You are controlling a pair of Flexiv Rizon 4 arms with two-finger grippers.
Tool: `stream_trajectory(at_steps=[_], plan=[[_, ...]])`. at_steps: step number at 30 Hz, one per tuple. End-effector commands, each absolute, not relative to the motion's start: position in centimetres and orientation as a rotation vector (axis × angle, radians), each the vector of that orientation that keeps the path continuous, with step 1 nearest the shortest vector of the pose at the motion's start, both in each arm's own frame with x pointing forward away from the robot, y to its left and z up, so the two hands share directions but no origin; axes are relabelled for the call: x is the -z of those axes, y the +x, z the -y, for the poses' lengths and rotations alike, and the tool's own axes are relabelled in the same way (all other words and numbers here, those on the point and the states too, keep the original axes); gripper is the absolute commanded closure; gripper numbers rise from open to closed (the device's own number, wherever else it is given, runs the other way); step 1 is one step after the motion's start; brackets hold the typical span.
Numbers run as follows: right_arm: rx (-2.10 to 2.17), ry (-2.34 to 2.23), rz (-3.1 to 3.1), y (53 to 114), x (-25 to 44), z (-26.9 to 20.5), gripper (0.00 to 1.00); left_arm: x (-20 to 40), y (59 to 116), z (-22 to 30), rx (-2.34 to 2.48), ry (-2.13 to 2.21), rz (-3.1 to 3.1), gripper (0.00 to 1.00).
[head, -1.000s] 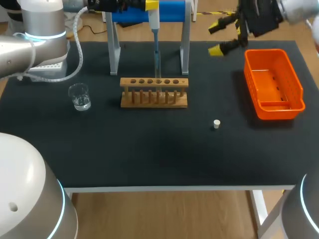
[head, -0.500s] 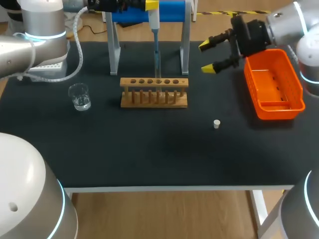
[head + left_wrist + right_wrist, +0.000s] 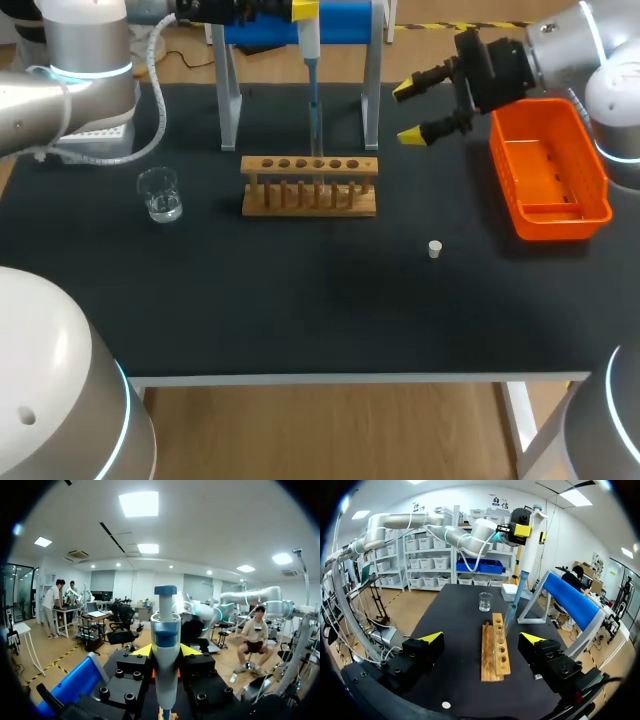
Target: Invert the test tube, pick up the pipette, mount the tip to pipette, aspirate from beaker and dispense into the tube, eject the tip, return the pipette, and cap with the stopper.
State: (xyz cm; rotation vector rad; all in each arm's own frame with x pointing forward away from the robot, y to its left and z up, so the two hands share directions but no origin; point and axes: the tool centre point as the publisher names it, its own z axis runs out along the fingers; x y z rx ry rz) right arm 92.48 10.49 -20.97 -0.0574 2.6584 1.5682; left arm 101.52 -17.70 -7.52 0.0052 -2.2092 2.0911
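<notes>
Now the beaker sits at the rack's 9 o'clock. Our left gripper clamps the pipette upright, its tip at the mouth of the tube standing in the rack. Our right gripper hangs spread and empty, with the upright tube at its 9 o'clock. The stopper lies at its 6 o'clock, nearer this arm.

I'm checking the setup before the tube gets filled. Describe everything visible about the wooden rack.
The wooden rack looks like pale, unfinished wood: a top bar with a row of round holes, above a base carrying a row of pegs. It stands upright on the black table, near the middle. A clear tube stands in one hole. Nothing grips the rack.
</notes>
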Motion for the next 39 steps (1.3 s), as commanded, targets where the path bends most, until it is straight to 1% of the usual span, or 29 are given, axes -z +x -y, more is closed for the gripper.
stream_trajectory(at_steps=[1,6,25,39], plan=[[-1.567,-0.059,-2.659,92.5,21.0,-10.5,0.0,7.4,101.5,17.7,-2.089,0.005,2.21,1.0],[-1.588,-0.06,-2.642,92.7,21.2,-11.3,0.0,7.4,101.5,17.7,-2.089,0.005,2.21,1.0],[-1.659,-0.298,-2.542,98.2,22.2,-18.0,0.0,7.4,101.5,17.7,-2.089,0.005,2.21,1.0],[-1.618,-0.304,-2.604,101.1,24.6,-22.0,0.0,7.4,101.5,17.7,-2.089,0.005,2.21,1.0]])
